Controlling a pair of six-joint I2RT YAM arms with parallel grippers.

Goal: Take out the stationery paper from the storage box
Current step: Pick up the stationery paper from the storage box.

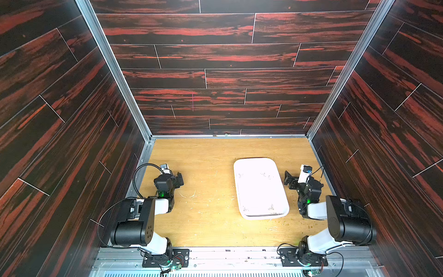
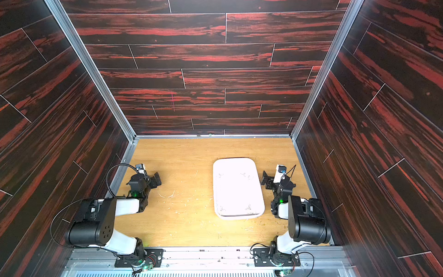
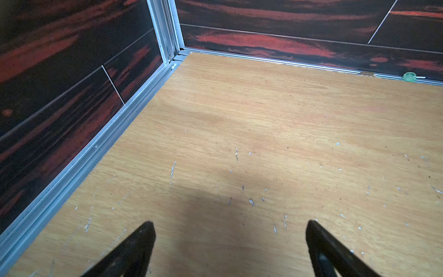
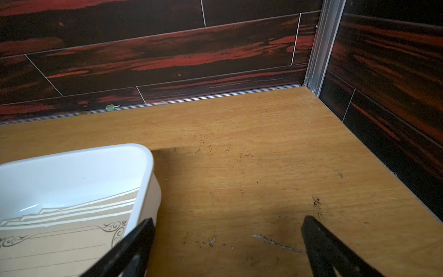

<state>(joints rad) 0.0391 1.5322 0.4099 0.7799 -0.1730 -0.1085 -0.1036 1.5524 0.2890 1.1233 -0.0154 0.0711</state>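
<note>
Dark walls [image 1: 227, 60] with red-streaked plank print are closing in a scuffed, honey-coloured wooden table [image 1: 203, 215]. Taking the far wall as 12 o'clock, the storage box [image 1: 263, 217] is lying toward 3 o'clock of the table's middle, its long side running from 12 to 6. It is looking like smooth, glossy white plastic: shallow, with rounded corners and a low rolled rim. The stationery paper [image 4: 60, 239] is resting inside it, all within the rim. The right wrist view is showing several thin cream sheets fanned in a loose stack, the uppermost carrying dark scrolled corner flourishes, a fine border and faint ruled lines.

The left claw [image 3: 230, 223] is hovering over bare table at 9 o'clock, well apart from the box, its jaws standing wide and gripping nothing. The right claw [image 4: 227, 219] is hanging just beside the box's 3 o'clock wall, jaws likewise spread and empty.

By my judgement the task is only beginning: the reach toward the paper is the step in hand. The next move is likely calling for the right claw to come over the rim and down onto a sheet edge. Limp sheets on a slick floor are offering little to pinch, so one jaw is probably needing to slip under a fanned edge.
</note>
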